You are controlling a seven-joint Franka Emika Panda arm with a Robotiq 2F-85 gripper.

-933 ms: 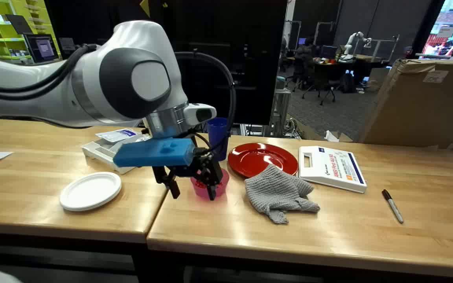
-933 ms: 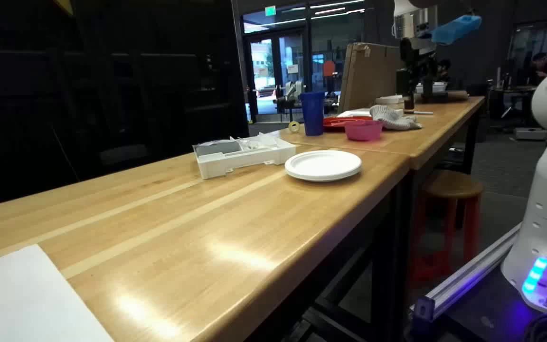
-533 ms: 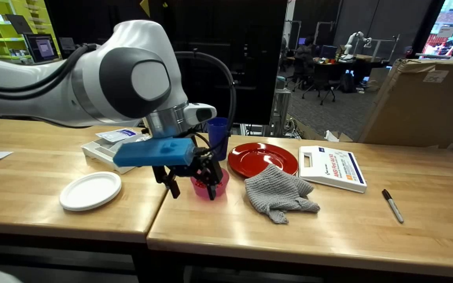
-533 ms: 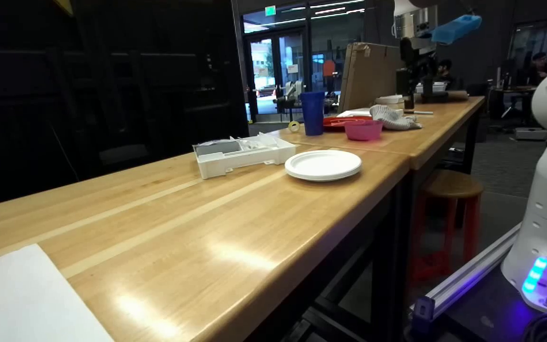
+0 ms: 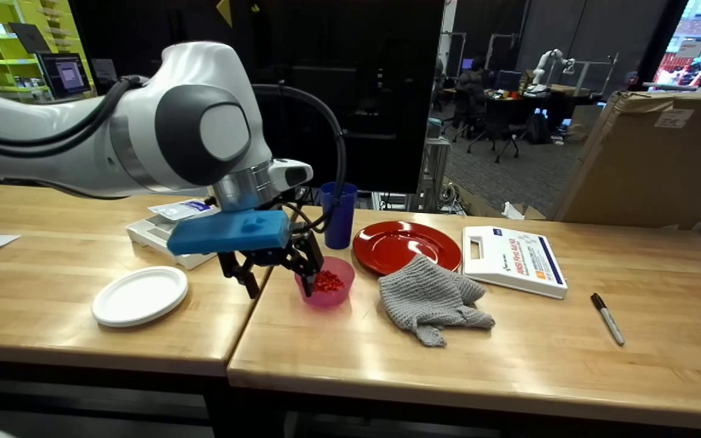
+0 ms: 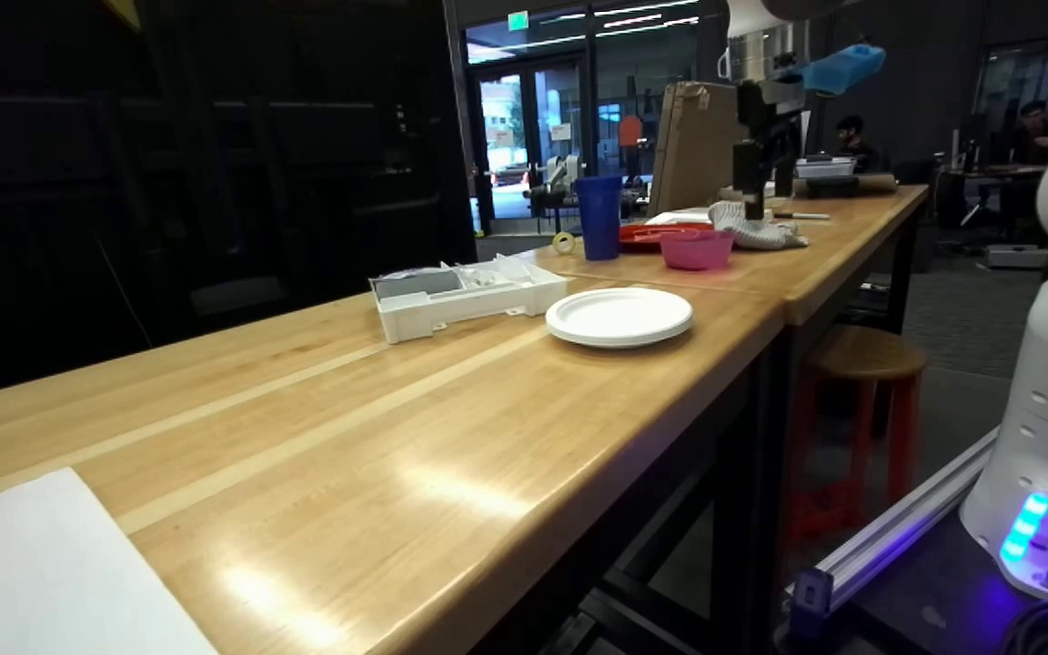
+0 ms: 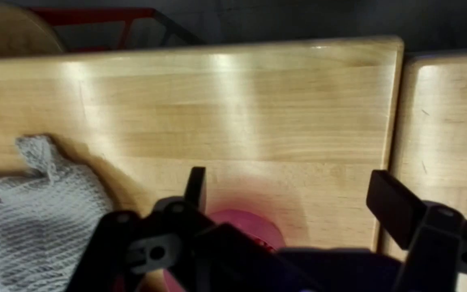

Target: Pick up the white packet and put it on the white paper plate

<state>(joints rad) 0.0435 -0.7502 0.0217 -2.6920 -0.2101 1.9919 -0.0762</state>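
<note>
The white packet (image 5: 181, 209) has a blue label and lies on the far left part of an open white compartment tray (image 5: 159, 238). In an exterior view the tray (image 6: 474, 300) holds several items, and the packet is hard to make out there. The white paper plate (image 5: 140, 295) lies on the table in front of the tray; it also shows in an exterior view (image 6: 619, 318). My gripper (image 5: 280, 291) is open and empty, above the table beside the pink bowl, to the right of plate and tray. In the wrist view the gripper's (image 7: 288, 182) fingers are wide apart, with table and part of the pink bowl between them.
A pink bowl (image 5: 333, 295) with red bits is close to the gripper. A blue cup (image 5: 338, 216), red plate (image 5: 407, 246), grey cloth (image 5: 429, 298), first aid case (image 5: 513, 261) and marker (image 5: 607, 319) stand to the right. A seam (image 7: 396, 142) divides the tables.
The arm and open gripper have moved left, toward the plate and tray side, mostly within the last half second. More of the pink bowl shows now. The objects have not moved.
</note>
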